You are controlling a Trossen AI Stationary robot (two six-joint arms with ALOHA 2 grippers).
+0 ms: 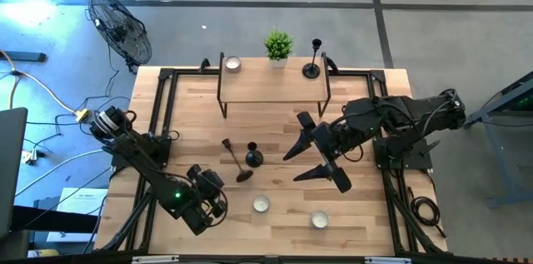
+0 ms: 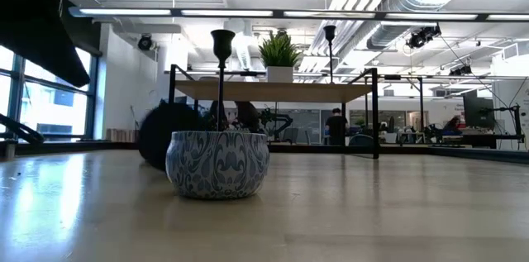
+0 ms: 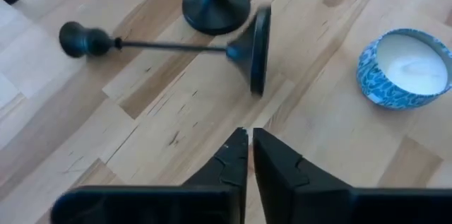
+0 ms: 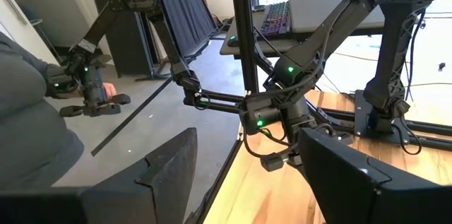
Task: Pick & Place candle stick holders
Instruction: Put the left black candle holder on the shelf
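a: from the high view, where are the candle stick holders?
b: one stands on the small shelf (image 1: 275,89) beside the green plant (image 1: 278,45); i call it the shelf holder (image 1: 312,58). the standing holder (image 1: 254,156) is on the table (image 1: 366,214), and the fallen holder (image 1: 236,162) lies just beside it. the right gripper (image 1: 316,157) hovers near them with fingers spread wide and empty. the left gripper (image 1: 208,189) is near the front edge.
a: and the low view?
b: a blue patterned tealight (image 2: 217,164) is close to the camera, and the shelf is behind it.
a: the left wrist view?
b: the left gripper fingers (image 3: 229,160) are pressed together, holding nothing, near the fallen holder's base.
a: the right wrist view?
b: its fingers (image 4: 169,164) are wide apart.
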